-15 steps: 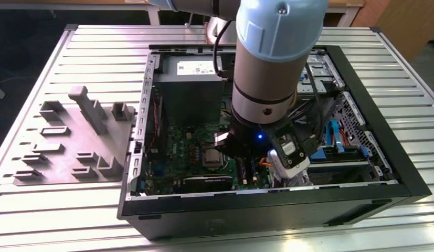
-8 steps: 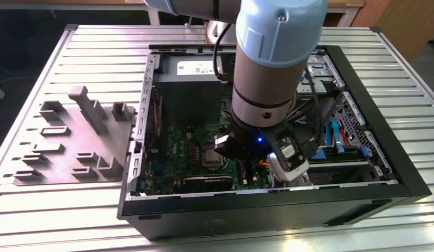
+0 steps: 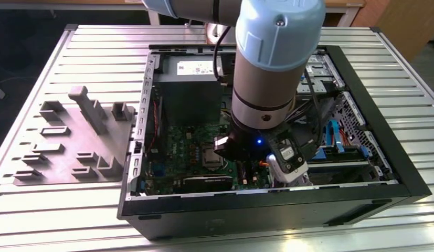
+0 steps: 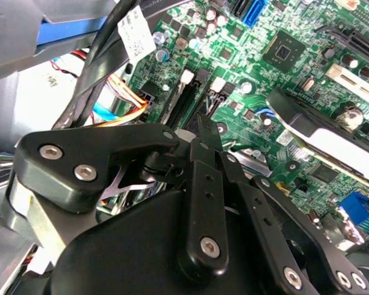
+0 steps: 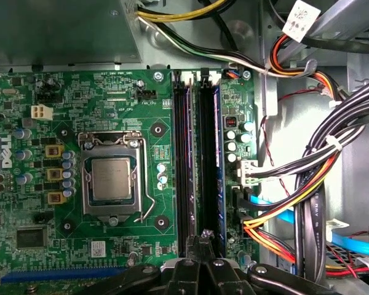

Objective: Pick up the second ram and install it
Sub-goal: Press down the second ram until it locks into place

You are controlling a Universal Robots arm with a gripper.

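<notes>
Far left in the exterior view: a grey fixture tray on the slatted table, right beside the open computer case.

Centre-left in the first wrist view: the CPU socket on the green motherboard. Right of it, two long black memory slots side by side. In the slot nearer the cables, seemingly the second ram, standing edge-on with a bluish edge; hard to tell whether fully seated.

At the lower middle, the gripper, clenched to a point with nothing visible between the fingertips, right over the near end of the slots. Same pinched tip in the second wrist view, aimed at the slots. Farther right, the cable bundle.

As a judgement: could tip the strip, leave an end clip unlatched or flex the board if pressed off-centre or on one end alone. Could snag the wires if drifted rightward.
</notes>
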